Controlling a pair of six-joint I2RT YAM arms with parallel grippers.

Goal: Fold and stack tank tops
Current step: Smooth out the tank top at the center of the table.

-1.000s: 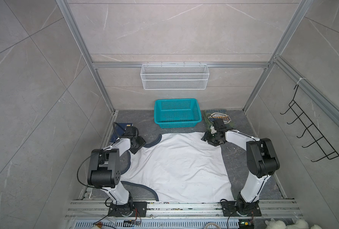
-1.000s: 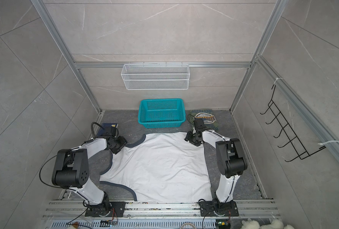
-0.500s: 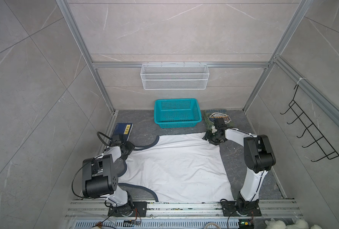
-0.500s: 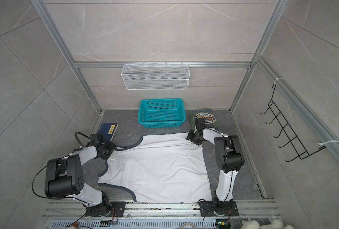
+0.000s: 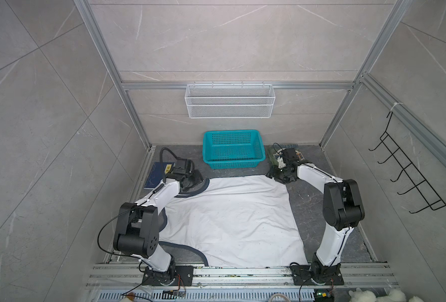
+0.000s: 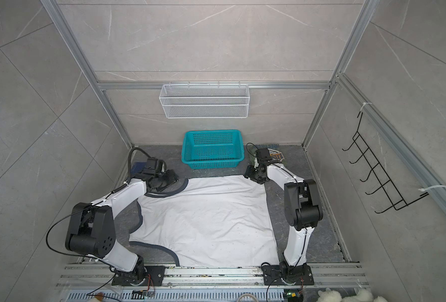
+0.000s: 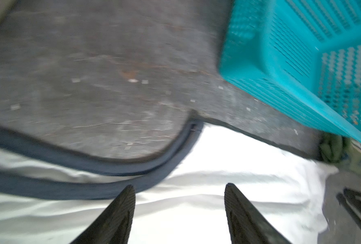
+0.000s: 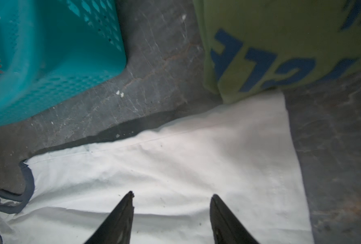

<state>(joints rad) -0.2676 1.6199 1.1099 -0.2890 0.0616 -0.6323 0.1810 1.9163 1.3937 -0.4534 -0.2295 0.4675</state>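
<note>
Two tank tops are lying on the mottled grey table (image 5: 308, 209). The white tank top (image 5: 229, 217) is spreading flat in front of the teal basket (image 5: 233, 150). It is a soft, faintly rippled sheet with a straight stitched edge, and curved navy trim (image 7: 90, 164) is looping round its armhole. The olive green tank top (image 8: 281, 42) is sitting in a compact bundle just beside the basket on my right arm's side, with blue block lettering showing on its matte cloth. The basket is rigid plastic with slotted walls.

My left gripper (image 7: 179, 185) is hovering over the white cloth next to the trim loop, its ribbed black jaws standing well apart with nothing between them. My right gripper (image 8: 172, 194) is hanging over the white corner that is reaching the olive bundle, jaws likewise parted and gripping nothing. Neither is touching the cloth.

Bare table is showing between the white top's edge and the basket's front wall. A blue book (image 5: 158, 175) is lying off the basket's other side, by the rail.
</note>
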